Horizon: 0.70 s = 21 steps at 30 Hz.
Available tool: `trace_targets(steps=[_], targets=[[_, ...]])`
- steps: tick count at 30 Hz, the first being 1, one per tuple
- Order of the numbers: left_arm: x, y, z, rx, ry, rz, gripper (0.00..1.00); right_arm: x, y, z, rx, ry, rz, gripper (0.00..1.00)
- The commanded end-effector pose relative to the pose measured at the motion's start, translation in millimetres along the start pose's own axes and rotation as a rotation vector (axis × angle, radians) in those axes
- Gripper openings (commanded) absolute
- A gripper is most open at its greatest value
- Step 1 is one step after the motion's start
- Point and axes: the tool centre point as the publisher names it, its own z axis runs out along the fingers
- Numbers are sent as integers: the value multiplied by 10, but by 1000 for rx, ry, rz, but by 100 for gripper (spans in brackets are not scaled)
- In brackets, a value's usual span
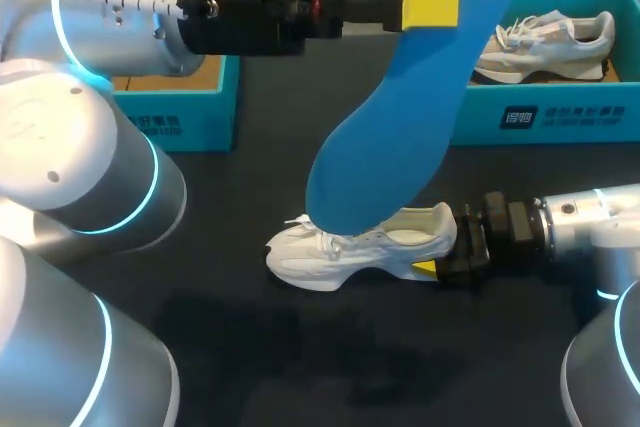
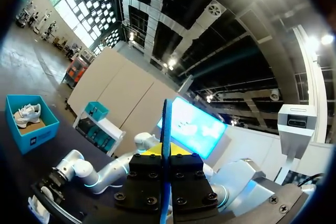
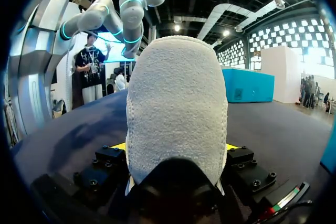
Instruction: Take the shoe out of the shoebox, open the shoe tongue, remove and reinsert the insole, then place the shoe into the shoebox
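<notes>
Two holds are on at once. Your left gripper [image 1: 432, 9] sits high over the table [image 1: 300, 357], its fingers pinched flat on the upper end of the blue insole [image 1: 400, 117]. The left wrist view shows the insole edge-on between them. The insole hangs at a slant, its broad lower end well above the shoe, only overlapping the laces in the head view.

The white shoe stands upright on the dark table, toe toward your left, collar gaping. Your right gripper [image 1: 437, 265] is low behind it, clamped on the heel from both sides. In the right wrist view the heel fills the gap, with yellow showing on either side.

Behind are the left shoebox [image 1: 190, 117], brown floor showing, and the right shoebox [image 1: 560, 117], which holds a second shoe [image 1: 545, 42].

Handling, as judged:
- **Insole:** likely light, thin and floppy. Held at one end, its free end will probably sway and buckle if pushed. Lead the broad end into the collar at a shallow angle and expect it to fold at the rim.
- **Shoe:** likely light, with a soft upper and a slick sole on this surface. The heel is probably its stiffest part, so your present hold is the sound one. Release it and the shoe will likely skid under the insole's push.
</notes>
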Motion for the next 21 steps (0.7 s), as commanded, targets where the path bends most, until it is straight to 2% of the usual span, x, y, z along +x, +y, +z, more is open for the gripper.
trace_targets(steps=[1, 4, 5, 6, 14, 21], targets=[[2, 14, -7, -1, -2, -1, 0, 6, -19, 15, 1, -2, -1, 0], [2, 14, -7, -1, -2, -1, 0, -5, -16, -17, 4, -8, 7, 1], [2, 14, -7, -1, -2, -1, 0, -1, -14, -27, 9, -10, 15, 74], [2, 14, -7, -1, -2, -1, 0, 4, -21, -44, 6, -13, 25, 100], [2, 14, -7, -1, -2, -1, 0, 78, 27, -199, 32, -23, 31, 100], [2, 14, -7, -1, -2, -1, 0, 108, 113, -359, 87, -23, 35, 100]])
